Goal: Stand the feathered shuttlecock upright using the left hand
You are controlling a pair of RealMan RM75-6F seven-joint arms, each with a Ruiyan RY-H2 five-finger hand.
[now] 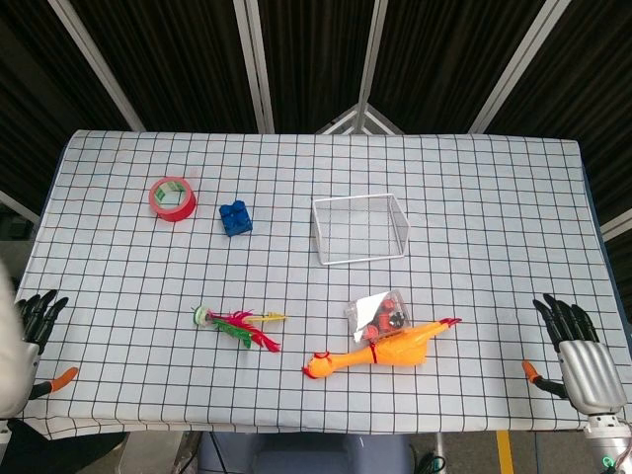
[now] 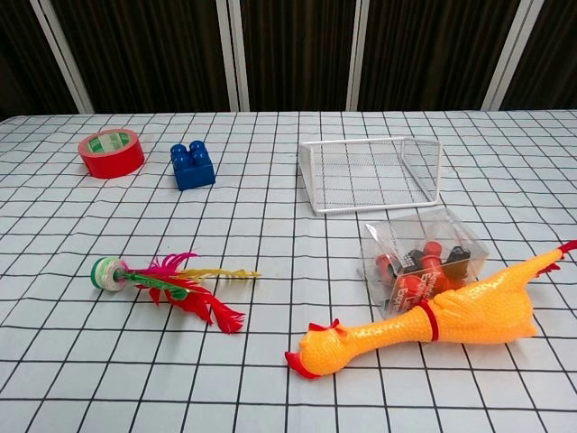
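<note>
The feathered shuttlecock (image 1: 235, 326) (image 2: 171, 287) lies on its side on the checked cloth, its round green-and-white base pointing left and its red, pink, yellow and green feathers fanned to the right. My left hand (image 1: 30, 341) hovers at the table's left front edge, fingers spread, holding nothing, well left of the shuttlecock. My right hand (image 1: 578, 351) sits at the right front edge, fingers apart and empty. Neither hand shows in the chest view.
A red tape roll (image 1: 173, 198) and a blue toy brick (image 1: 235, 218) lie at the back left. A white wire basket (image 1: 360, 229) stands mid-table. A clear box of small parts (image 1: 377, 314) and a yellow rubber chicken (image 1: 380, 353) lie right of the shuttlecock.
</note>
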